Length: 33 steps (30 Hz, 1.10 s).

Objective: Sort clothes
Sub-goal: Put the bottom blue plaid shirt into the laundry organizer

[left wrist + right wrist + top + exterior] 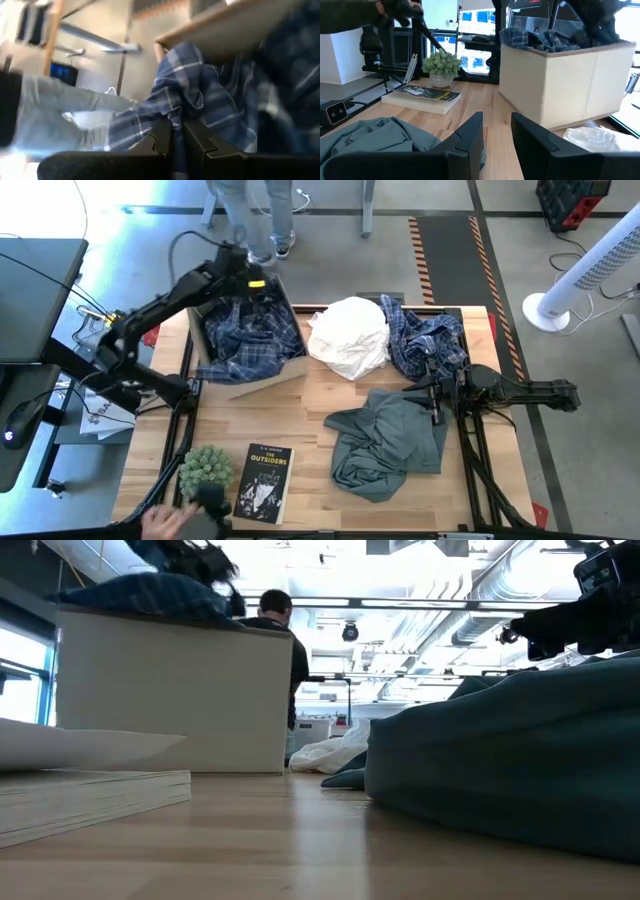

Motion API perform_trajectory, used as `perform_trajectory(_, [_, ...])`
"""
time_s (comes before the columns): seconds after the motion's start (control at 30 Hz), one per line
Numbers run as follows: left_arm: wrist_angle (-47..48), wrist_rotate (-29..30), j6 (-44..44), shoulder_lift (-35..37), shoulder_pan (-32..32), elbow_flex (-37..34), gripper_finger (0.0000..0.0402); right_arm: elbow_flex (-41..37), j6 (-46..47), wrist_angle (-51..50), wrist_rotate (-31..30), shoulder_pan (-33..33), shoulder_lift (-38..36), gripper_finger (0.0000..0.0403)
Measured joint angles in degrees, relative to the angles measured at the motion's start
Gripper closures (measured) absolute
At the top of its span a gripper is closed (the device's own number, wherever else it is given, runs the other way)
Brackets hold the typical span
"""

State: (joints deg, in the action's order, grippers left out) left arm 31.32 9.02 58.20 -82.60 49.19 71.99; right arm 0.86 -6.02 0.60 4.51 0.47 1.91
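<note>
We see the left gripper (176,136) with its two fingers (160,137) nearly pressed together on a fold of a blue-and-white plaid shirt (200,100); the cloth runs down into the narrow slot between them. In the high view that gripper (250,280) sits over the far edge of the tan cardboard box (262,380), and the plaid shirt (245,330) fills the box and spills over its rim. From table height we find the box (170,700) as a pale wall with plaid cloth heaped on top.

The right gripper (497,131) has its fingers (470,131) spread, with only bare table between them. It hovers well above the right side of the table, just beside the grey-green shirt (390,440), which lies crumpled at the middle of the table. A second plaid shirt (425,340) lies bunched at the far right, touching the white garment (350,335), which sits between it and the box.

Near the front edge we note a book (264,482) lying flat and a small potted plant (206,468) beside it. A person's hand (160,522) reaches in by the plant, and another person (255,215) stands beyond the table's far side.
</note>
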Motion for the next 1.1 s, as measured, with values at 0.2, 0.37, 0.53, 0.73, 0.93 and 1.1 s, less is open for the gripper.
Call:
perform_trajectory(0.2, [-3.5, 16.4, 21.0, -7.8, -2.2, 0.5, 0.0386, 0.0, 0.0, 0.0, 0.0, 0.0, 0.0, 0.0304])
perform_trajectory(0.37, [-5.8, 17.8, 23.3, -6.7, -3.2, 0.2, 0.0364, 0.0, 0.0, 0.0, 0.0, 0.0, 0.0, 0.0304])
perform_trajectory(0.53, [-6.0, 11.8, 21.6, -0.9, -4.4, -0.2, 0.0336, 0.0, 0.0, 0.0, 0.0, 0.0, 0.0, 0.0304])
perform_trajectory(0.73, [-3.8, 9.6, 14.5, 6.5, -5.0, 0.0, 0.0298, 0.0, 0.0, 0.0, 0.0, 0.0, 0.0, 0.0304])
perform_trajectory(0.93, [-0.3, 5.4, 3.8, 10.2, -3.5, 0.1, 0.0248, 0.0, 0.0, 0.0, 0.0, 0.0, 0.0, 0.0304])
perform_trajectory(1.1, [2.4, 1.6, -5.4, 7.9, 1.1, 0.1, 0.0233, 0.0, 0.0, 0.0, 0.0, 0.0, 0.0, 0.0304])
